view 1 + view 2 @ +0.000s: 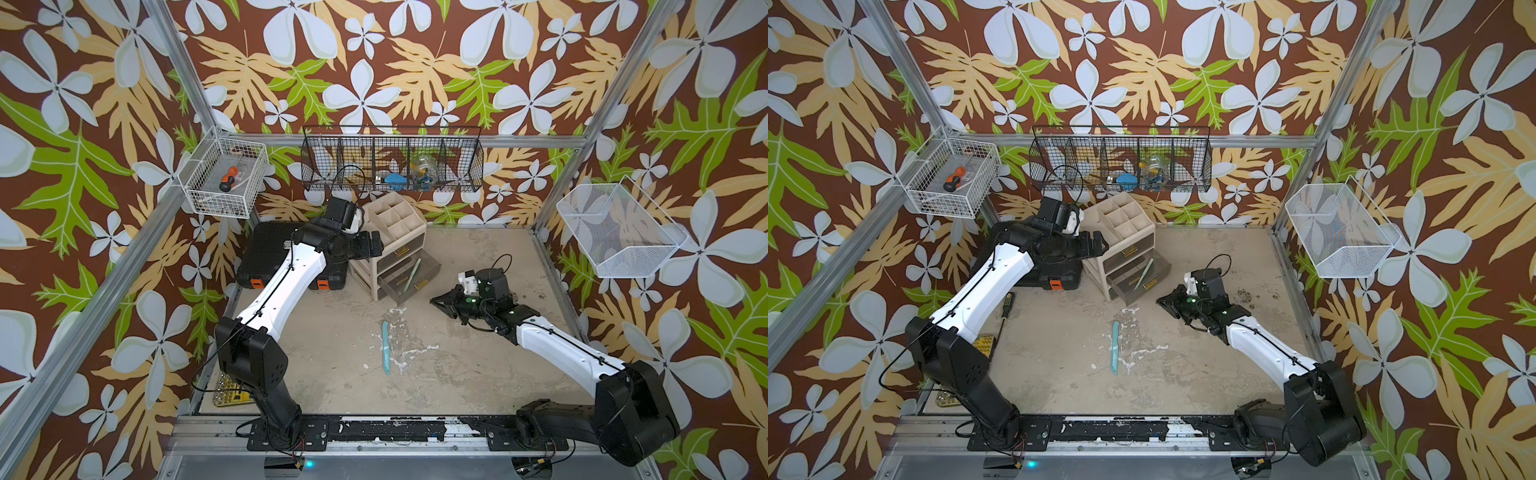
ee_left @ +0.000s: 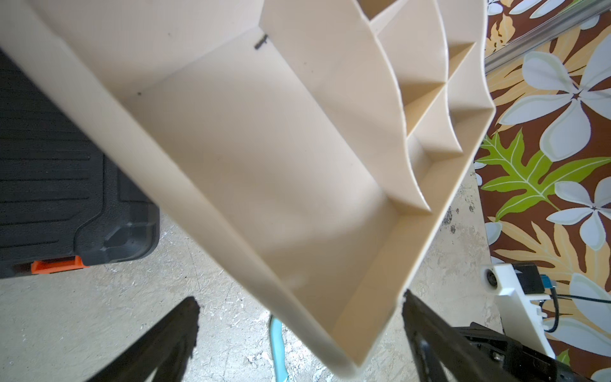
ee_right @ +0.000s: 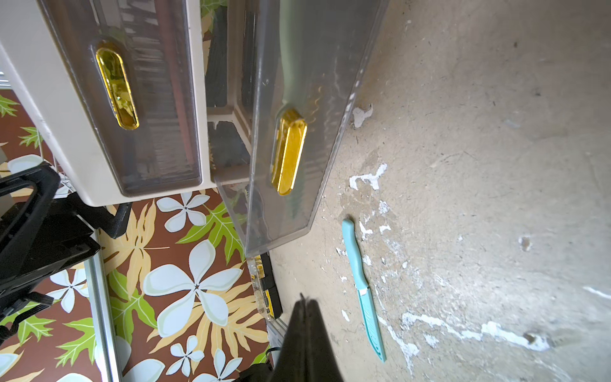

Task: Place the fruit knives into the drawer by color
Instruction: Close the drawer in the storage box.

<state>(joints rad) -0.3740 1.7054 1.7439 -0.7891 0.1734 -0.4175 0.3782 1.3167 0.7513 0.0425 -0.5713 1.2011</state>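
Right gripper (image 3: pixel 305 304) closed, empty, left gripper (image 1: pixel 374 243) wide, maybe grazing organizer (image 1: pixel 395 216)

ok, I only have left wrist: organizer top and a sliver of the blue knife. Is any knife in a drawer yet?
Observer: Yes. The mint green knife lies in a pulled-out drawer of the organizer.
Operator: Where's the right gripper?
Observer: The right gripper is shut and empty, low over the table, close to that drawer's front but not touching it.
Operator: And the rest of the blue one?
Observer: The light blue knife lies flat on the table in front of the organizer, with nothing touching it.
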